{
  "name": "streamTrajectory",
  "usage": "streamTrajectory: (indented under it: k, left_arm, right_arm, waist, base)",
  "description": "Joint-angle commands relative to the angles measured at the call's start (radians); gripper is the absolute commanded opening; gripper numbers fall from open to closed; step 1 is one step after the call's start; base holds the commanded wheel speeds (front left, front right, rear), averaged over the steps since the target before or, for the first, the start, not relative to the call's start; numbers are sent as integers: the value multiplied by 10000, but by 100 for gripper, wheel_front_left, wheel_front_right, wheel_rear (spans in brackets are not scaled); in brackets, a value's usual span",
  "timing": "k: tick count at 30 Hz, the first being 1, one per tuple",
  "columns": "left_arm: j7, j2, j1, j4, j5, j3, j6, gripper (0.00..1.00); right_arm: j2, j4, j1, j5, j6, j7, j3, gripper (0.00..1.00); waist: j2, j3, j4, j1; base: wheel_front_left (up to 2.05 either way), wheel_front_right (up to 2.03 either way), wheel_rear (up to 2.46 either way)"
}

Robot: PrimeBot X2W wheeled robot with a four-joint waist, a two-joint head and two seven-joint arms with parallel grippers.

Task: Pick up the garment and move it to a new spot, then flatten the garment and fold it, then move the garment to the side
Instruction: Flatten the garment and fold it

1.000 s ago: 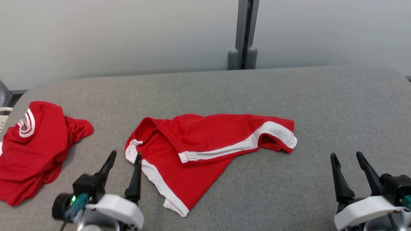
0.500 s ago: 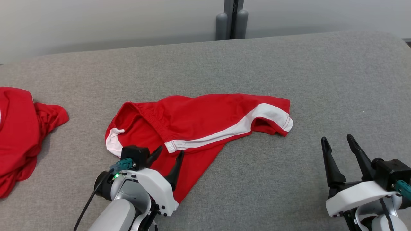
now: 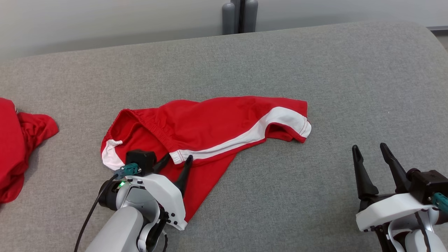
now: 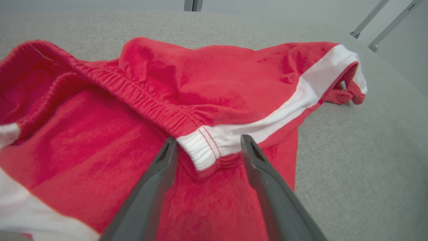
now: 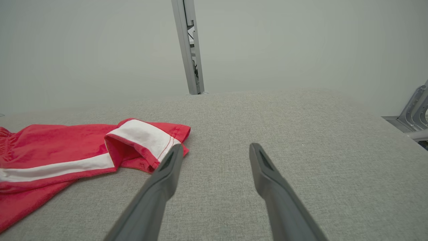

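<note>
Two grippers worked above a grey, fabric-covered counter. The task's garment, a pair of red jersey shorts with white side stripes, lay crumpled near the middle of the counter. One leg was folded over the other, and the elastic waistband was toward our left.

We had our left gripper low over the shorts. Its two dark fingers were spread apart, one on each side of the white end of the waistband, with nothing pinched yet. We judge that spot was chosen because the thick, gathered band gives a firm edge to lift the whole garment by.

Our right gripper hung empty, its fingers also spread wide, over bare counter. It was well apart from the right leg opening of the shorts and seemed placed clear of the work, ready to help with flattening.

A second crumpled red garment lay at the counter's far left edge, apart from the shorts.
</note>
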Motion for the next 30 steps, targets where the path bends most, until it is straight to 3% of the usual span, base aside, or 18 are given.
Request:
streamTrajectory:
  k: [1,2,29,30]
  left_arm:
    - [-62,49,-189,55,-10,35,-58,17]
    - [-103,54,-216,61,12,18,-76,0]
    - [-583,-190,-1193,221,376,-543,-249,0]
    - [-596,-185,-1200,234,374,-547,-250,0]
  right_arm:
    - [-45,31,-108,53,20,-86,-21,100]
    - [-46,44,-128,59,20,-99,-39,100]
    - [-1055,2719,-2680,1504,20,896,1692,100]
    - [-1071,2800,-2747,1565,20,913,1739,67]
  waist:
    - [0,16,2,0]
    - [0,35,10,0]
    - [0,1228,1065,0]
    - [0,1251,1069,0]
  base:
    - [0,0,0]
    - [0,0,0]
    - [0,0,0]
    - [0,0,0]
